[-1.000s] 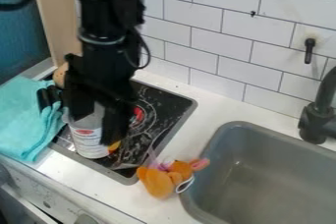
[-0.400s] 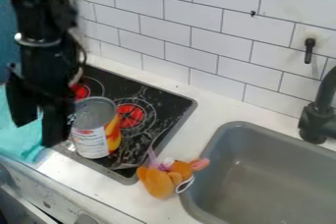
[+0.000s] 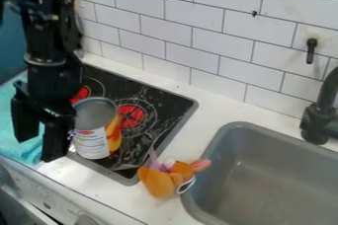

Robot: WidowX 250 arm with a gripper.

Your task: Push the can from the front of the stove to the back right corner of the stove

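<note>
With the gripper (image 3: 37, 145) observed released, fingers apart, beside the upright can (image 3: 96, 132) on the cooktop (image 3: 161, 104), sideways travel is best made slowly, clear of the can's wall, so that tipping is avoided.

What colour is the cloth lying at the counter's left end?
Turquoise cloth, best seen in the camera view.

Stovetop (image 3: 158, 100) is sitting in the counter (image 3: 214, 105), left of the sink (image 3: 267, 145). Can (image 3: 92, 142) is standing on the stovetop's front-left part. Cloth (image 3: 12, 132) is lying left of the can. Plush toy (image 3: 158, 182) is resting between stovetop and sink, by the sink's left rim. Faucet (image 3: 318, 123) is standing behind the sink, toward the right. Tiled wall (image 3: 218, 46) is running behind everything.
</note>
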